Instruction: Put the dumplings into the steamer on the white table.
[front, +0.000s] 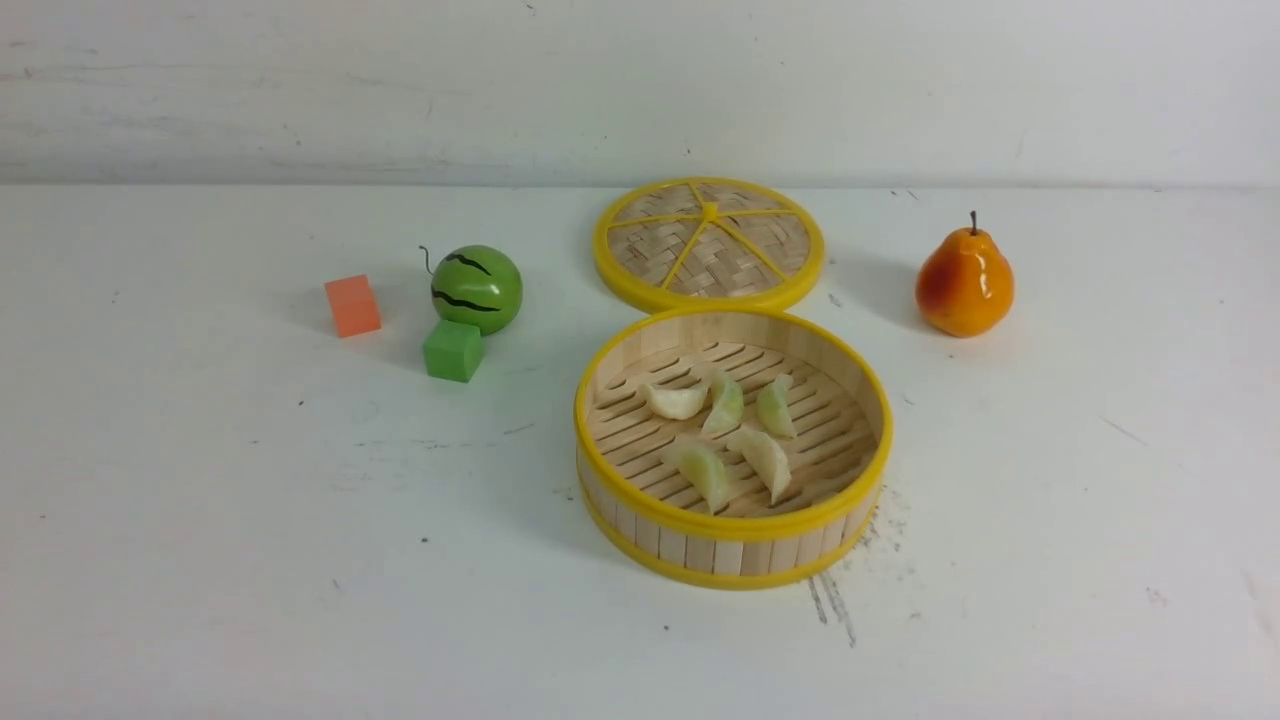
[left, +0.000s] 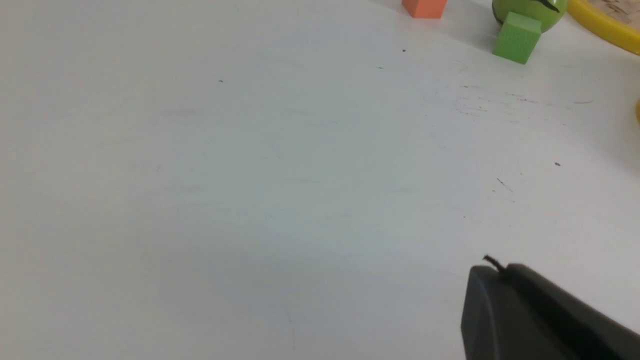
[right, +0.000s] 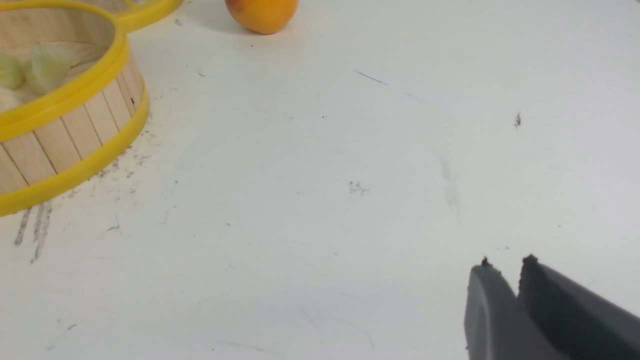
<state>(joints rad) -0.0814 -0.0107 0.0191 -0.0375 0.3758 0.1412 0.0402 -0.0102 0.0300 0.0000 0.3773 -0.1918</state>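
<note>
Right end effector (right: 505, 265) slightly parted, empty | left end effector (left: 495, 267) closed, empty | dumplings (front: 725, 435) all five inside steamer (front: 735, 525), well apart from both | keep clear, hold back.

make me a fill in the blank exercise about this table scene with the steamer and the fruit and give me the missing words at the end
1. The number of dumplings lying inside the steamer is ____.
2. The woven lid lies flat on the white table, just ____ the steamer.
3. The green cube sits in front of the toy ____.
4. The pear stands to the robot's ____ of the lid.

Missing words: five; behind; watermelon; right
</note>
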